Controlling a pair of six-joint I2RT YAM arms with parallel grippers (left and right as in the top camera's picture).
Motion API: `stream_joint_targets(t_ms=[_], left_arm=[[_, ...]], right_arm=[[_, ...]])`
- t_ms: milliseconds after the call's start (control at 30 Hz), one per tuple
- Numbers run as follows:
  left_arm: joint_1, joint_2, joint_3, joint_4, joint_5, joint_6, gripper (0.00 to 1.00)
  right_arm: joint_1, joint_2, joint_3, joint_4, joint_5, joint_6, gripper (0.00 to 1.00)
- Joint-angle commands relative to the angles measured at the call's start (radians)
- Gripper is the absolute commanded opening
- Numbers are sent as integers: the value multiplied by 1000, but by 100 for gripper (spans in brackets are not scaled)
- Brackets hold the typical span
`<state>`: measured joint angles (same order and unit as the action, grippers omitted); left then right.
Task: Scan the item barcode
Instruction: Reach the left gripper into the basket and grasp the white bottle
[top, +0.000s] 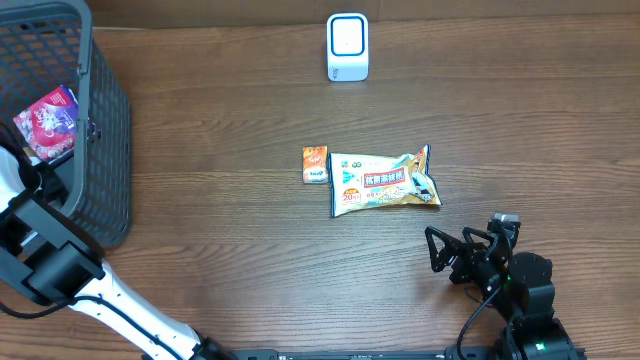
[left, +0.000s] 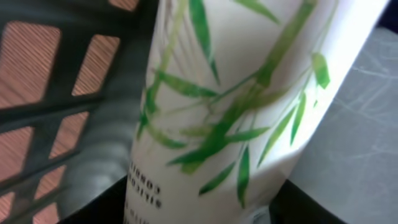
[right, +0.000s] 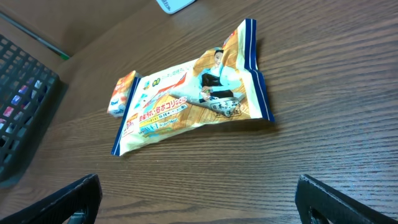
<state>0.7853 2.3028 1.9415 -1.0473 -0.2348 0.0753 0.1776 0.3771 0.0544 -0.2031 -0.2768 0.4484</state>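
In the left wrist view a white pack printed with green bamboo leaves (left: 249, 81) fills the frame inside the dark mesh basket (left: 37, 124). My left gripper (left: 199, 211) has a dark finger on each side of it, closing on the pack. From overhead this gripper is seen inside the basket (top: 108, 120). The white and blue scanner (top: 347, 46) stands at the table's back centre; its corner (right: 176, 5) shows in the right wrist view. My right gripper (top: 455, 255) (right: 199, 199) rests open and empty near the front right.
A snack bag (top: 384, 180) (right: 193, 93) and a small orange box (top: 316, 165) (right: 121, 93) lie mid-table. A pink packet (top: 47, 122) sits in the basket. The left arm (top: 60, 265) reaches over the basket's front wall.
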Motion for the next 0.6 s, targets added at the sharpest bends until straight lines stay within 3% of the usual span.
stream_joint_targets(t_ms=[0, 133, 233, 367, 567], left_arm=[[-7, 24, -4, -12, 29, -12, 45], [-7, 21, 2, -29, 25, -45, 27], [-7, 6, 11, -39, 25, -80, 22], [-8, -33, 42, -61, 26, -139, 6], [-18, -106, 147, -145, 22, -188, 4]], right_arm=[[4, -3, 20, -13, 18, -4, 100], [4, -3, 20, -18, 18, -4, 100], [4, -3, 20, -24, 18, -4, 100], [4, -3, 20, -24, 18, -4, 100], [4, -3, 20, -22, 18, -4, 100]])
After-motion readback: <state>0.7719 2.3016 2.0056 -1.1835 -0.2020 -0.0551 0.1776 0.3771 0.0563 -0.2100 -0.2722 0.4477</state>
